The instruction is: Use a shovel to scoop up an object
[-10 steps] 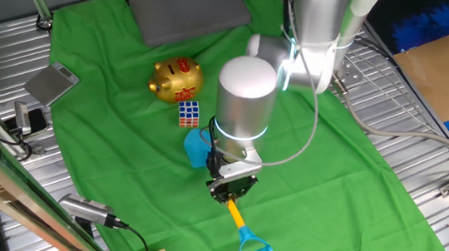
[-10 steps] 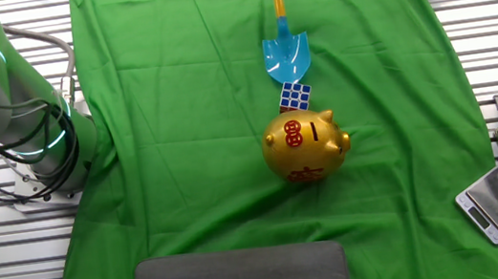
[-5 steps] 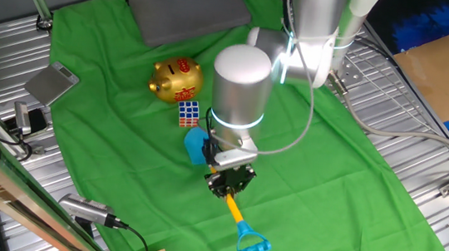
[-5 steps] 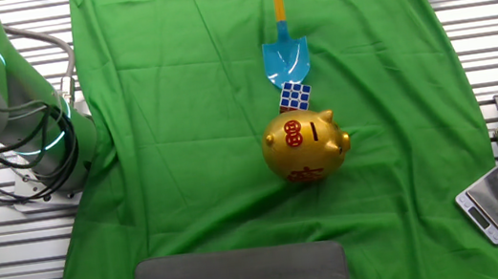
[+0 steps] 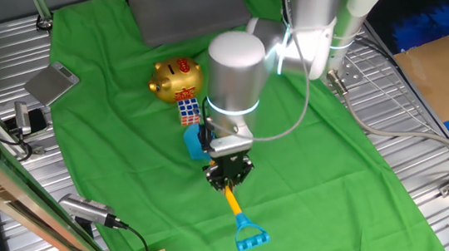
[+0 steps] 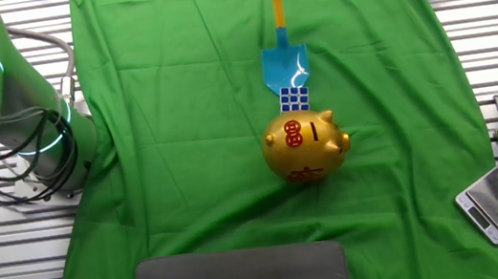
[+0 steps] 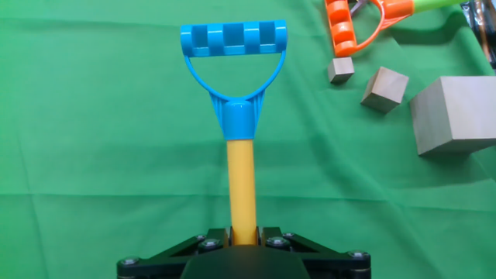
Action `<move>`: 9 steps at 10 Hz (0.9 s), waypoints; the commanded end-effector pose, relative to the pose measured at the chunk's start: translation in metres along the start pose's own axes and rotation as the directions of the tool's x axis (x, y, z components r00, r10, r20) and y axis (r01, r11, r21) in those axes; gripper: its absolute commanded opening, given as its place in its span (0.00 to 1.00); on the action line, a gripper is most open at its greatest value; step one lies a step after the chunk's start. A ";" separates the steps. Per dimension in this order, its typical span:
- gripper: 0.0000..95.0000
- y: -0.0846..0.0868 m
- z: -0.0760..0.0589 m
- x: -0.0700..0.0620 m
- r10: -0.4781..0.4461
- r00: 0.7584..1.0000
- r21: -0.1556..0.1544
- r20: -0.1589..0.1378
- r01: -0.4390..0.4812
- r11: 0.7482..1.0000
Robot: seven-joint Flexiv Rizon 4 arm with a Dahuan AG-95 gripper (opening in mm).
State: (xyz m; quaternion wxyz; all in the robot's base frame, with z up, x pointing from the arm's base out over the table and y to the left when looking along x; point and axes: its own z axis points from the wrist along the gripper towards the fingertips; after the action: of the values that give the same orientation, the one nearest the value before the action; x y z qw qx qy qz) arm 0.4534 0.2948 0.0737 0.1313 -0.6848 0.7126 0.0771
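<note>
right now the gripper (image 5: pixel 228 174) is pinched on the yellow shaft of the shovel (image 6: pixel 284 56), its fingers pressed against both sides of the shaft in the hand view. beyond the fingers on the handle side, the blue d-shaped end is held up above the green cloth (image 5: pixel 328 178). on the other side of the gripper, the light blue blade points away from it, and its tip reaches the object (image 6: pixel 295 101), the little multicoloured cube, which looks to be touching the blade edge. just past the cube, farther from the gripper, sits the gold piggy bank (image 6: pixel 304 147), right against the cube. some wooden blocks (image 7: pixel 453 116) lie off to one side of the handle end in the hand view.
</note>
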 end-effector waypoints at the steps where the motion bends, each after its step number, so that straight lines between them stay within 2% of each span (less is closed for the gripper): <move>1: 0.00 0.000 -0.002 0.003 -0.005 1.000 -0.001 0.003 0.005 1.000; 6: 0.00 0.001 -0.004 0.006 -0.032 0.999 -0.003 -0.006 0.032 0.999; 9: 0.00 0.001 -0.003 0.007 -0.034 0.999 -0.001 -0.001 0.034 0.999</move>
State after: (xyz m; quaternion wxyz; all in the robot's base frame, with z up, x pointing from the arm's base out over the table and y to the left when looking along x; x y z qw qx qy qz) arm 0.4514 0.2874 0.0750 0.1321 -0.6967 0.7010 0.0763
